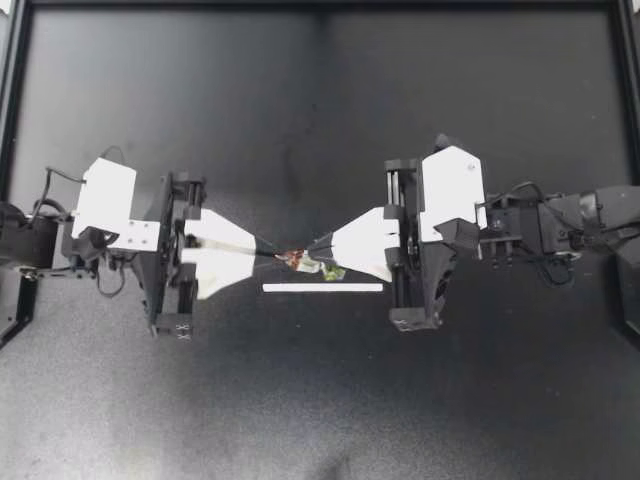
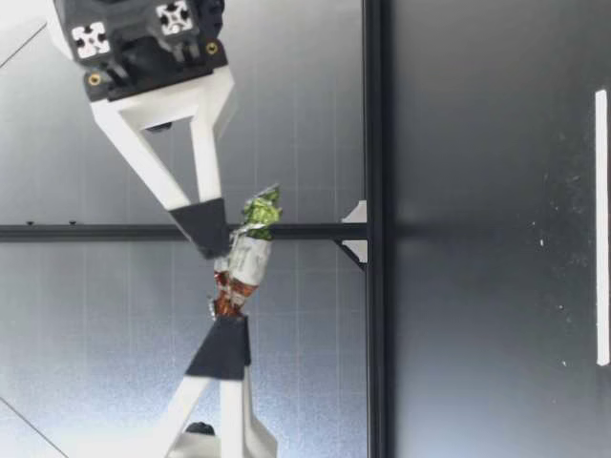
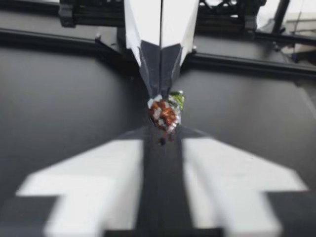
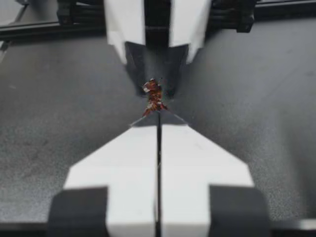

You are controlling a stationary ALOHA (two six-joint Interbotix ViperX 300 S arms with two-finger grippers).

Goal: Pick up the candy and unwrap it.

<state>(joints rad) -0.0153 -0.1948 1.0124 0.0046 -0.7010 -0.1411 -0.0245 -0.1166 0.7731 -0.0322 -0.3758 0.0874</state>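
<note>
Seen from above, my left gripper (image 1: 268,255) has both fingers open at the reddish twisted end of the candy (image 1: 300,262). My right gripper (image 1: 320,246) is closed tight on the candy from the opposite side. The two sets of tips point at each other, left at 9 o'clock of the candy and right at 3 o'clock. The candy spans the short gap between them, with its pale middle showing and a green twisted end sticking out at about 4 o'clock, just beside the right tips. My right wrist camera shows its own fingers shut with no gap, the red twist just ahead of them. From table height the candy hangs in the air between both grippers, well above the table (image 1: 320,400). A thin white strip (image 1: 322,288) lies flat on the table at 6 o'clock of the candy. Both arms reach in level from their own sides.
</note>
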